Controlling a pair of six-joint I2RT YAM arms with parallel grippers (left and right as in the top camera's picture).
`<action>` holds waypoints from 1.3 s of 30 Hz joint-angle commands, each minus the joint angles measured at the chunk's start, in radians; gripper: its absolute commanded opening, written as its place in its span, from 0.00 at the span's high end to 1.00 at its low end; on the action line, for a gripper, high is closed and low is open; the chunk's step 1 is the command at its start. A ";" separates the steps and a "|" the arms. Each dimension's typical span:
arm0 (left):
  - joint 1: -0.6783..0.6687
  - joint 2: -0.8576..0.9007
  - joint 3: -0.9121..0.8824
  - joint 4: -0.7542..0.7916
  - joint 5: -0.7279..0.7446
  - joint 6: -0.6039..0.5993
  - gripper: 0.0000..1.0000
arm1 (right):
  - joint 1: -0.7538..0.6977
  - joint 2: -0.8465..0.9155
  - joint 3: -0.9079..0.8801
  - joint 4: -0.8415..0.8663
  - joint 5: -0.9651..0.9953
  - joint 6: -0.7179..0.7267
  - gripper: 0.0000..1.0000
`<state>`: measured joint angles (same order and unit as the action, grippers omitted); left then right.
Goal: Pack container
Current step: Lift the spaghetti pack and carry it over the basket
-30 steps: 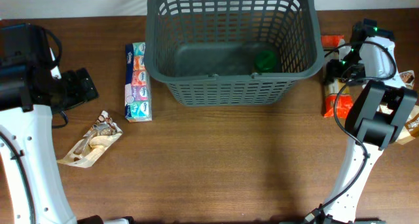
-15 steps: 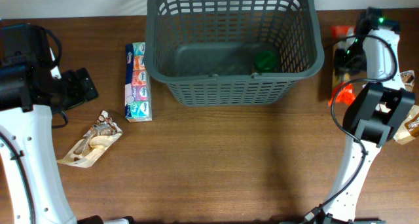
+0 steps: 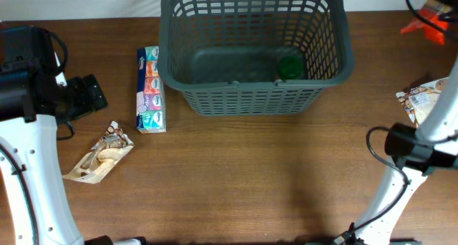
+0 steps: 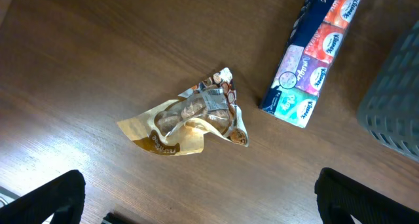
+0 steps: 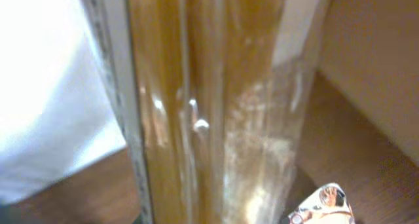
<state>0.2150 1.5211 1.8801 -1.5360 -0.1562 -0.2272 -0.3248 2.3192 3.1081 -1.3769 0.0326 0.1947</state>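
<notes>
white arm links (image 3: 32, 173), black joints (image 3: 411, 148) (cabled)

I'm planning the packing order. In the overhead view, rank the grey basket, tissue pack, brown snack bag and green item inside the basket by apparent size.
1. Grey basket, far the largest.
2-3. Tissue pack and brown snack bag: about alike, too close to rank.
4. Green item, smallest.

Dark grey plastic lattice basket (image 3: 254, 94) at the table's (image 3: 250, 180) rear edge, multicoloured tissue pack (image 3: 149, 89) left. Orange plastic packet (image 3: 431, 23) above the rear right corner.
</notes>
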 commanded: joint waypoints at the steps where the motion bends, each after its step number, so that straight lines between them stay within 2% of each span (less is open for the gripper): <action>1: 0.004 -0.008 -0.001 0.002 0.003 0.013 0.01 | 0.048 -0.122 0.033 0.030 -0.128 0.029 0.96; 4: 0.004 -0.008 -0.001 0.006 0.003 0.013 0.00 | 0.112 -0.167 0.033 0.043 -0.224 0.028 0.96; 14: 0.004 -0.008 -0.001 -0.013 0.003 0.013 0.01 | 0.397 -0.196 0.032 0.196 -0.256 0.073 0.96; 18: 0.004 -0.008 -0.001 -0.034 0.003 0.013 0.00 | 0.528 -0.176 0.018 0.191 -0.144 0.040 0.96; 22: 0.004 -0.008 -0.001 -0.034 0.003 0.013 0.00 | 0.598 -0.161 -0.049 0.164 -0.067 -0.018 0.96; 33: 0.004 -0.008 -0.001 -0.036 0.003 0.013 0.00 | 0.634 -0.157 -0.420 0.148 -0.019 -0.096 0.96; 39: 0.004 -0.008 -0.001 -0.031 0.003 0.013 0.01 | 0.639 -0.157 -0.550 0.154 -0.023 -0.251 0.96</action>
<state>0.2150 1.5211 1.8797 -1.5677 -0.1562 -0.2268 0.3077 2.1967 2.5839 -1.2526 -0.0074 0.0628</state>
